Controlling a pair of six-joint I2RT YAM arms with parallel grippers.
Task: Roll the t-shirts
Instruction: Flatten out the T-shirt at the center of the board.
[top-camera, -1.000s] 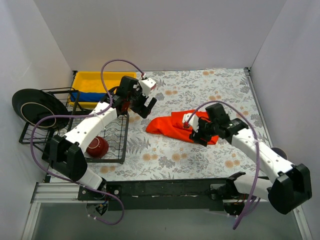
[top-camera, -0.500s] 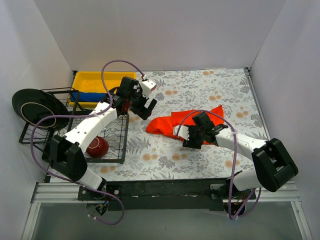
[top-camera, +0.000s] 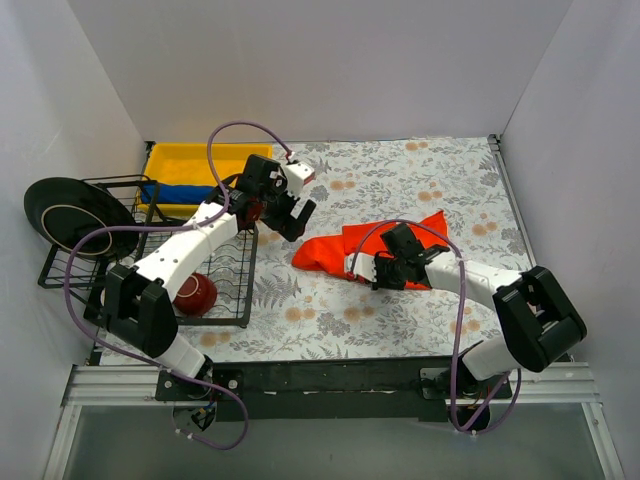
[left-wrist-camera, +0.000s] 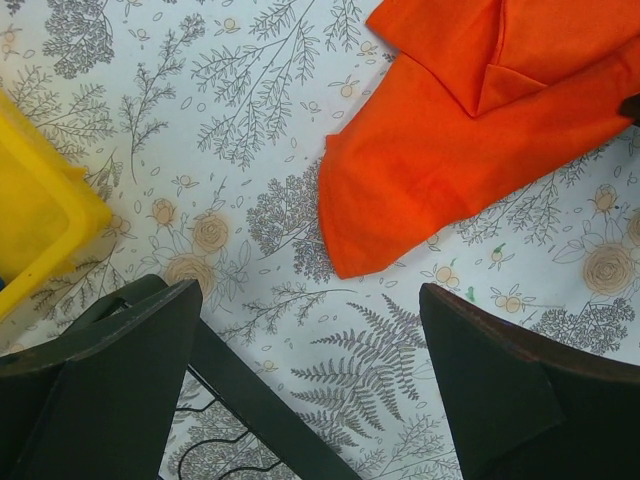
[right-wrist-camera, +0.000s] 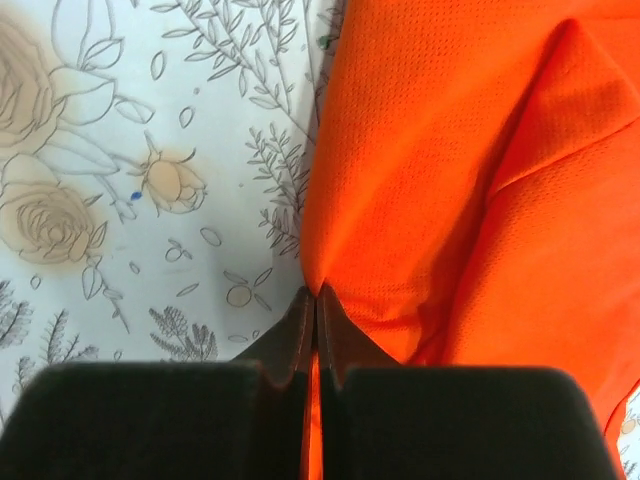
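I see the orange shirt (top-camera: 325, 250) lying crumpled near the middle of the flowered worktop (top-camera: 400, 170). It is partly folded, with one pointed corner toward the left. My right end effector (right-wrist-camera: 317, 300) is down on the shirt's near edge. Its fingers are pressed together with a pinch of orange cloth caught between them, and the cloth puckers at the tips. My left end effector (left-wrist-camera: 308, 300) hangs above the worktop just beside that pointed corner, fingers spread wide, touching nothing. Below it in the wrist view I make out a bar of the black wire rack (top-camera: 250, 285) and a corner of the yellow bin (top-camera: 200, 158). The blue shirt (top-camera: 180, 192) lies in that bin at the far left, well apart from the orange one. A red bowl (top-camera: 195, 292) sits in the rack.
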